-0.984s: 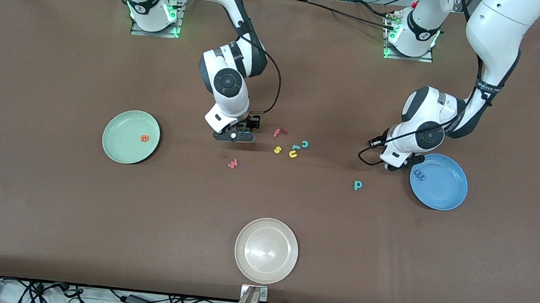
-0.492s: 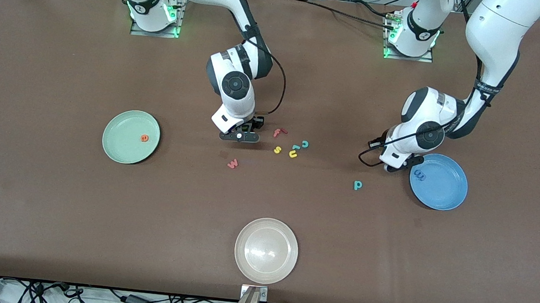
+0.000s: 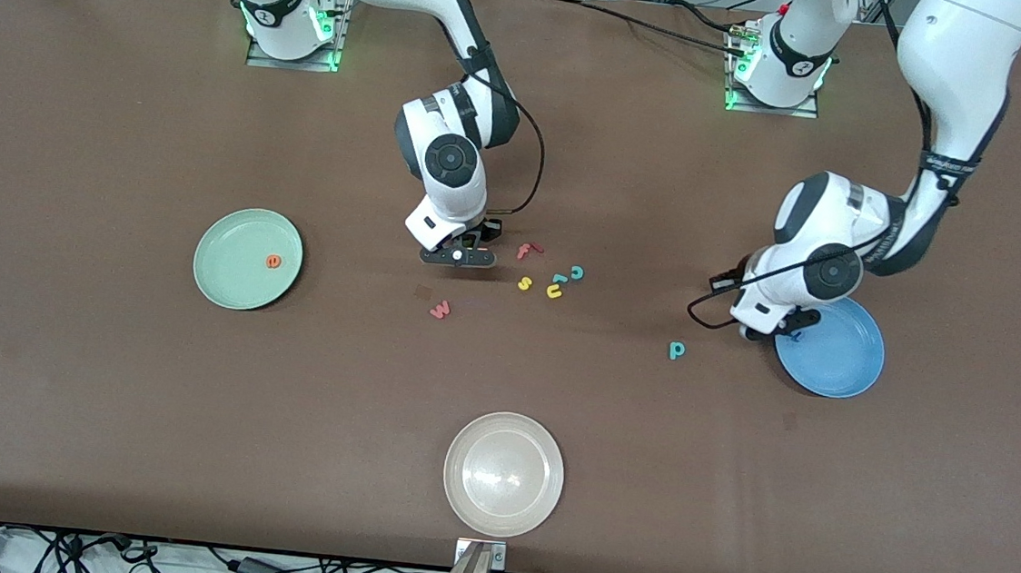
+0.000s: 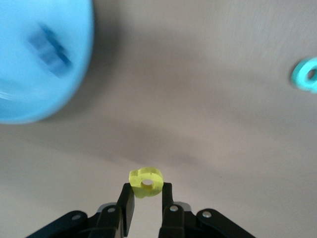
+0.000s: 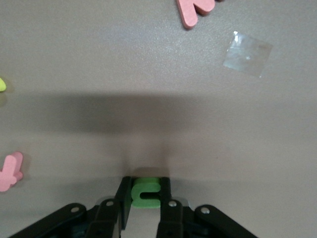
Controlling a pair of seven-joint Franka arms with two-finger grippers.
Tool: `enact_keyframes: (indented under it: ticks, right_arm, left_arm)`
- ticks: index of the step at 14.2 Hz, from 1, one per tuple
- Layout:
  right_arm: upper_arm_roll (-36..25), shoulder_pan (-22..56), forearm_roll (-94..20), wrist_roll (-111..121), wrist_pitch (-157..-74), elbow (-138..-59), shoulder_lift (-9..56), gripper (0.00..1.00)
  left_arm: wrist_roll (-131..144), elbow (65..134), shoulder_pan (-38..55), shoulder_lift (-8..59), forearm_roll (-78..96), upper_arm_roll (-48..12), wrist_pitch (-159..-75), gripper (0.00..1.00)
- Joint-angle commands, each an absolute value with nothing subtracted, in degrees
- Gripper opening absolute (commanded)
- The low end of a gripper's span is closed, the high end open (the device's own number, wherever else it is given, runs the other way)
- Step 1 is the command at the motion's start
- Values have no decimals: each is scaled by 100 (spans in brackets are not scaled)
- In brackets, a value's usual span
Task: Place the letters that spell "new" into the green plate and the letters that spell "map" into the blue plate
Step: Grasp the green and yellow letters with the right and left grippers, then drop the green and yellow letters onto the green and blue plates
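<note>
— Grippers first: where, and holding what?

— Right gripper [image 5: 144, 194] pinched on small green foam letter n [image 5: 145, 193], low over bare brown table [image 3: 101, 400] beside the loose letter cluster. Left gripper [image 4: 147, 198] clamped on tiny yellow foam letter a [image 4: 146, 182], up over the table at the rim of round bright blue shallow plate [image 3: 842, 358].

— Blue plate's contents?

— Dark blue foam letter m [image 4: 49, 44] inside, seen blurred in left wrist view; partly hidden by the left gripper in front view.

— Remaining task letters?

— Small teal foam letter p [image 3: 676, 350] flat on the table, near the blue plate, toward the right arm's end from it. Tiny orange foam letter e [image 3: 273, 261] inside round pale mint-green shallow plate [image 3: 224, 278]. Salmon-red foam letter w [image 3: 440, 309] on the table, nearer to the front camera than the right gripper.

— Anything else lying about?

— Red foam f [image 3: 526, 250], yellow foam s [image 3: 524, 283], yellow u-shaped foam letter [image 3: 554, 292] and teal foam c [image 3: 576, 273] grouped mid-table — close together, some nearly touching. Larger round cream-white plate [image 3: 458, 492] nearest the front camera.
</note>
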State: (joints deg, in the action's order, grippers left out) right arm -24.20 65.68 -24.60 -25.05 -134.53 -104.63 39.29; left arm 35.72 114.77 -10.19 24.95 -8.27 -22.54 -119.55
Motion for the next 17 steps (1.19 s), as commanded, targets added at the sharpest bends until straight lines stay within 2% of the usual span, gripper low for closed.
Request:
enact_keyframes:
  ticks: [1, 4, 7, 8, 9, 10, 11, 14, 17]
  right_arm:
    - [-2417, 6460, -2558, -2452, -13403, -10424, 3955, 13]
    - [-2565, 6171, -2531, -2382, -13185, -10415, 3753, 12]
    - [-3354, 5977, -2461, -1796, -12790, -10415, 3691, 12]
    - [-3679, 5968, -2461, -1454, -12571, -10432, 3691, 12]
    - [-4109, 5976, -2452, -954, -12203, -10476, 3683, 12]
    - [-4426, 5968, -2461, -410, -11860, -10511, 3691, 12]
    - [-4638, 5889, -2461, 100, -11639, -10625, 3691, 12]
    - [-4904, 5583, -2470, 1034, -11645, -10986, 3700, 12]
    - [-4869, 4949, -2505, 1738, -11785, -10986, 3875, 15]
  left_arm:
    - [2789, 10882, -1309, 2531, -1203, -2206, -11453, 10]
    - [1638, 10601, -1809, 2881, -1869, -2153, -11470, 11]
    - [1047, 10582, -2030, 3189, -2004, -2145, -11522, 15]
    - [1037, 10582, -2100, 3286, -2013, -2145, -11531, 21]
    - [1037, 10582, -2144, 3339, -2021, -2145, -11549, 41]
    - [1046, 10573, -2153, 3340, -2021, -2145, -11540, 82]
    - [1037, 10565, -2153, 3314, -2021, -2153, -11531, 100]
    - [1011, 10381, -2118, 3182, -2004, -2250, -11444, 100]
    - [703, 9934, -2118, 3111, -1890, -2986, -11224, 100]
